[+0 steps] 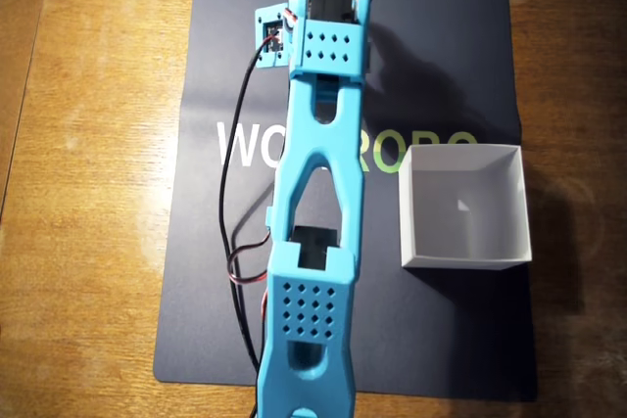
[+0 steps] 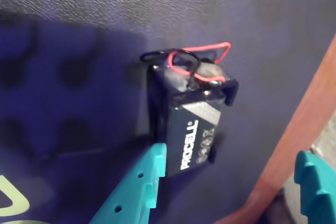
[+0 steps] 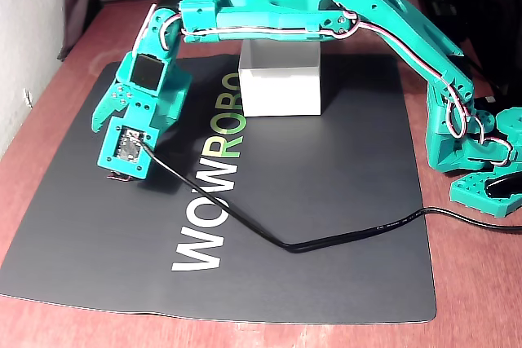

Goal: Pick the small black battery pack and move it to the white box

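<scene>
End effector (image 2: 226, 169) is sitting spread wide, holding nothing; in the wrist view one teal fingertip (image 2: 149, 169) is touching or just short of the near lower corner of the small black battery pack (image 2: 191, 121), the other finger is standing well off toward the wooden edge (image 2: 294, 145), so the pack is lying between them but hard against one side, not centred. The pack is resting on the black mat (image 2: 79, 51) with the label facing the camera and the red-black wires (image 2: 202, 59) looping off its far end. Judging from this, the step in hand is the grasp: best to shift sideways until the pack is sitting mid-gap, keep the fingertips on the long flat faces, stay clear of the wire loop, then close slowly so the touching finger isn't shoving the pack across the mat. The pack isn't visible in the overhead view and only its wired end is peeking out below the gripper in the fixed view, the arm is covering the rest. Beyond the end effector, the mat with its white-and-green lettering (image 3: 216, 201) is covering most of the wooden worktop (image 1: 88, 193). The white box (image 3: 280, 79) is standing open and empty, well apart from the end effector, behind the arm's span in the fixed view. A black cable (image 3: 326, 238) is trailing across the mat toward the arm base (image 3: 473, 152).
</scene>
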`<action>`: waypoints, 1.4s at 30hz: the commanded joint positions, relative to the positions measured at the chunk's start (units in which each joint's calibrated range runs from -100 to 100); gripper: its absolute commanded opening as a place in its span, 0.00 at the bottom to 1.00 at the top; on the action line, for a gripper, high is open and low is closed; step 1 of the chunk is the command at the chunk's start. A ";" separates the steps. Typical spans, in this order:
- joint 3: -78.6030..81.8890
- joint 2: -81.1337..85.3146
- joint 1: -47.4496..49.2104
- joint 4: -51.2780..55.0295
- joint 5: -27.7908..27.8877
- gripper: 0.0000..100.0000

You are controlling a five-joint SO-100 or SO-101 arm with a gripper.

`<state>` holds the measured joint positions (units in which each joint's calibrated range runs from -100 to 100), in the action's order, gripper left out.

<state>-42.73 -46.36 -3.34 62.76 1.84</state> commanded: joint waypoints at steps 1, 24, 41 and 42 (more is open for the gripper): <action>-2.03 0.19 1.17 0.17 -0.24 0.28; -1.94 -1.82 -0.36 -1.93 -5.18 0.29; -1.94 -4.89 -0.47 0.17 -4.85 0.28; -1.94 -4.89 -0.47 0.17 -4.85 0.28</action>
<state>-43.18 -51.36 -2.97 62.23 -3.00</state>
